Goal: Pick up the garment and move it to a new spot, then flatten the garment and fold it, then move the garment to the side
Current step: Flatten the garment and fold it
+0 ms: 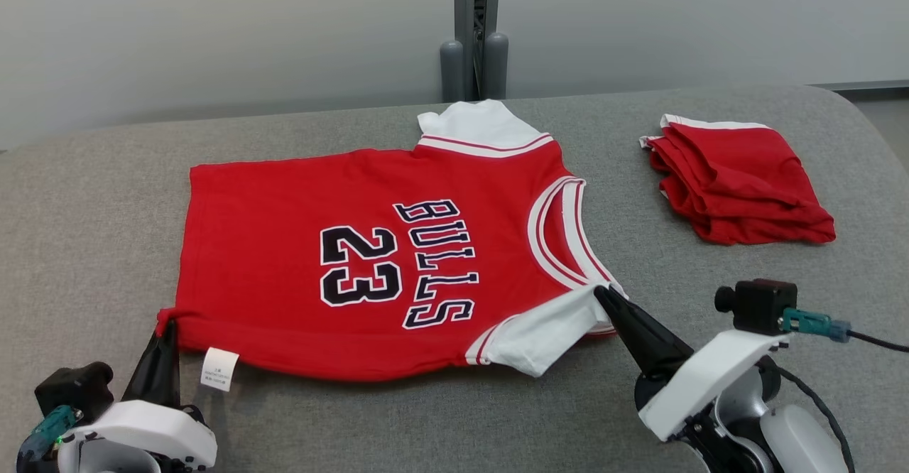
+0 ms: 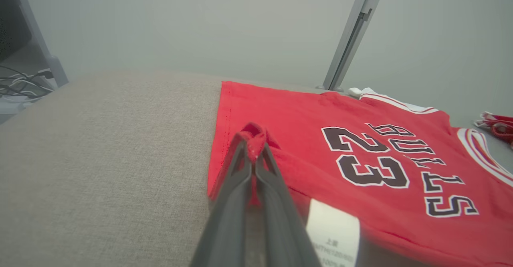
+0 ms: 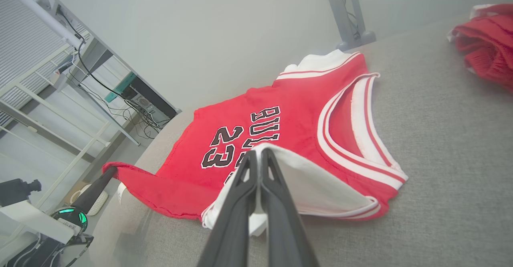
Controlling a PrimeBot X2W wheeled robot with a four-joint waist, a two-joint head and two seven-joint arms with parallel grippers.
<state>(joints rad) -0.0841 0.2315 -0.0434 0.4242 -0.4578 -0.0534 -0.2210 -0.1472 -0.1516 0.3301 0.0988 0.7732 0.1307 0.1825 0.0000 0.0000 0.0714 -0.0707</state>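
Observation:
A red "BULLS 23" jersey (image 1: 298, 246) with white sleeves, the garment, lies spread on the grey padded table (image 1: 85, 196), neck to the right. My left gripper (image 1: 167, 325) is shut on its near-left hem corner (image 2: 254, 134), lifting that corner slightly. My right gripper (image 1: 603, 292) is shut on the near white sleeve (image 3: 304, 174), which is raised off the table. In the right wrist view the left gripper (image 3: 113, 168) shows at lower left, holding the red hem. A white care label (image 1: 219, 368) hangs from the near edge.
A second red garment (image 1: 738, 182), folded, sits at the table's far right. A grey post (image 1: 474, 33) stands behind the table's far edge. Shelving and cables (image 3: 92, 86) stand off the table's left side. Bare grey table surface lies left of the jersey.

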